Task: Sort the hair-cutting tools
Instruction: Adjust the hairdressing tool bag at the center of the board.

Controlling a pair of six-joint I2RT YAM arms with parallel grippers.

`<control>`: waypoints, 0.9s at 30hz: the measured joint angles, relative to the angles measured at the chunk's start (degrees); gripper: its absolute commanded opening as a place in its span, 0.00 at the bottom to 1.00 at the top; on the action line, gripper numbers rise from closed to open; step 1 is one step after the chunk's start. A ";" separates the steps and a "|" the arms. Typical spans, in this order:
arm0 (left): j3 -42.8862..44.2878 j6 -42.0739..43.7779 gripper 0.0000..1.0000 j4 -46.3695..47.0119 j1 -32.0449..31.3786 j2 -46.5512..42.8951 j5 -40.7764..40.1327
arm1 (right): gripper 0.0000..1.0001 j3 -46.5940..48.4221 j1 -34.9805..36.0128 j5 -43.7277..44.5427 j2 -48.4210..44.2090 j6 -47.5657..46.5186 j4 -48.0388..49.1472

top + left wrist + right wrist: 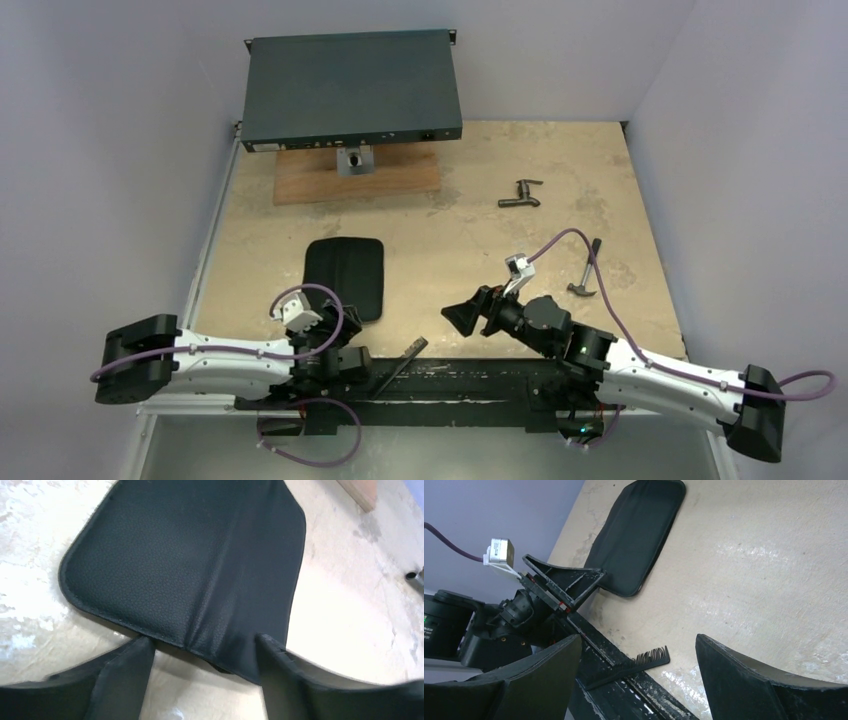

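Free table (420, 265) btwn pouch (345, 275) & right hand (458, 318)

Black comb (651, 658) (pebbled black pouch (190, 555))

Slim black comb (401, 363) lying flat on a diagonal.
It sits near the near right corner of the flat black pouch (345, 275), apart from it, with its short teeth at the far end and its plain handle nearer.

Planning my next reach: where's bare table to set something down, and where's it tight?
Bare: the mid table between pouch and hammer, and the stretch from board to fitting. Tight: the near edge, where the comb lies between the left gripper and right gripper; the left one straddles the pouch's near edge.
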 measured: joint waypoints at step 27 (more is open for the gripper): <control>-3.67 -0.96 0.00 4.17 -1.27 -4.55 -8.94 | 0.84 0.17 0.00 0.48 -5.62 2.58 -10.21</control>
